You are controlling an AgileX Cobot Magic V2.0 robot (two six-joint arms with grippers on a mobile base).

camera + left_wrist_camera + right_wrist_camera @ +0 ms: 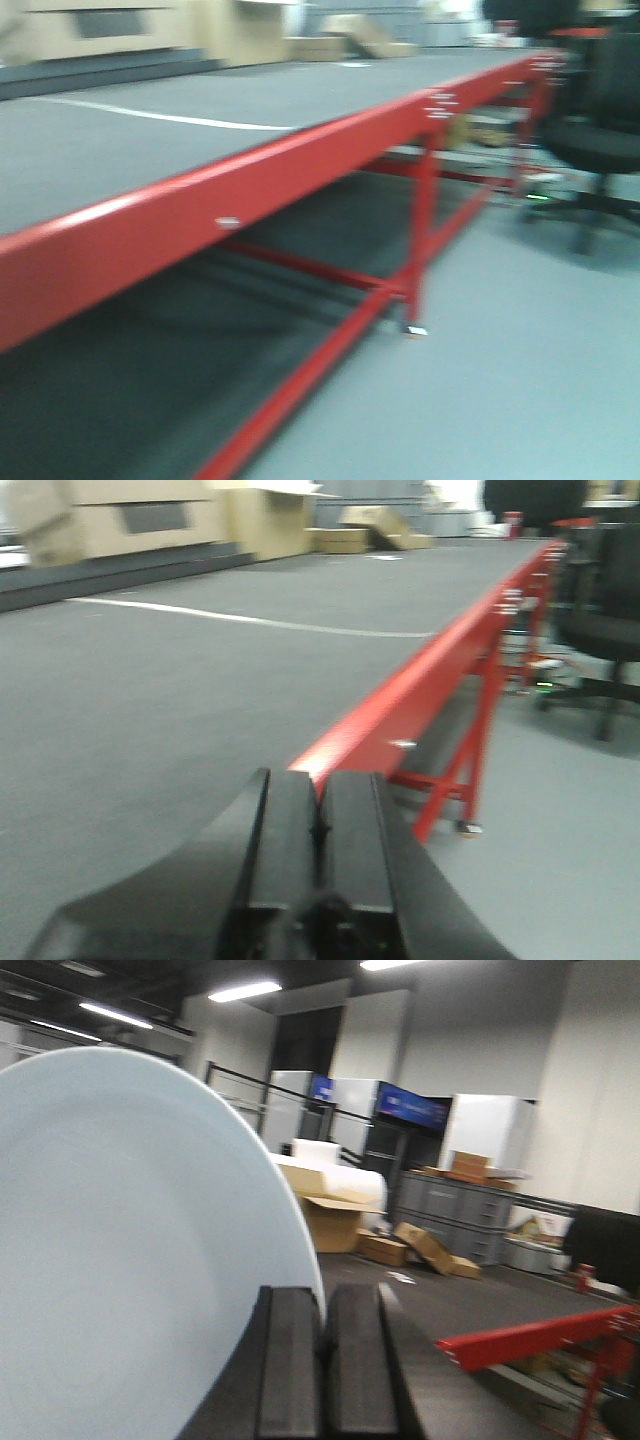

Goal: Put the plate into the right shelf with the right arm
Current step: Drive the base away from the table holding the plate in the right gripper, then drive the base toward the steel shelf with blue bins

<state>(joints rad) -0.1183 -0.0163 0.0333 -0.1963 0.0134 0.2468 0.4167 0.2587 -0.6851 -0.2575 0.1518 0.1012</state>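
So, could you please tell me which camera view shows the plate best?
The right wrist view: the plate fills its left half, standing on edge, its rim in the right tool. The front and left wrist views show the red table but no plate.

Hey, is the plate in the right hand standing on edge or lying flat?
On edge, by the right wrist view: the plate stands tall with its broad face showing, and its rim is pinched in the shut right hand.
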